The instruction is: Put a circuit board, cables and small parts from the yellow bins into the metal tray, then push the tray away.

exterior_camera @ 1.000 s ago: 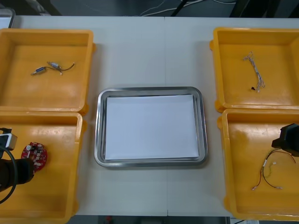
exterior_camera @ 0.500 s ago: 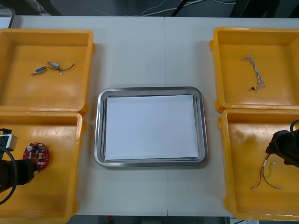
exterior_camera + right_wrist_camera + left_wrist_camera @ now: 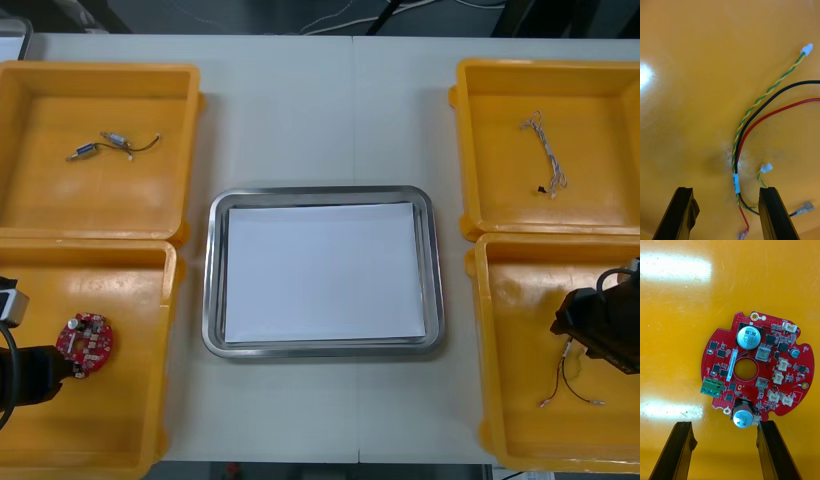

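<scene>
Your left hand (image 3: 724, 427) sits at the lower left of the front view, inside the near yellow bin (image 3: 130, 420). Its fingers are spread wide, and the round red circuit board (image 3: 756, 369) lies flat on the bin floor just beyond their tips. Your right hand (image 3: 725, 193), at the lower right in the opposite near bin (image 3: 510, 400), is open too, fingers straddling the cable bundle (image 3: 736, 180). The metal tray (image 3: 213, 280), white inside, lies at the centre of the bench (image 3: 320, 120)
</scene>
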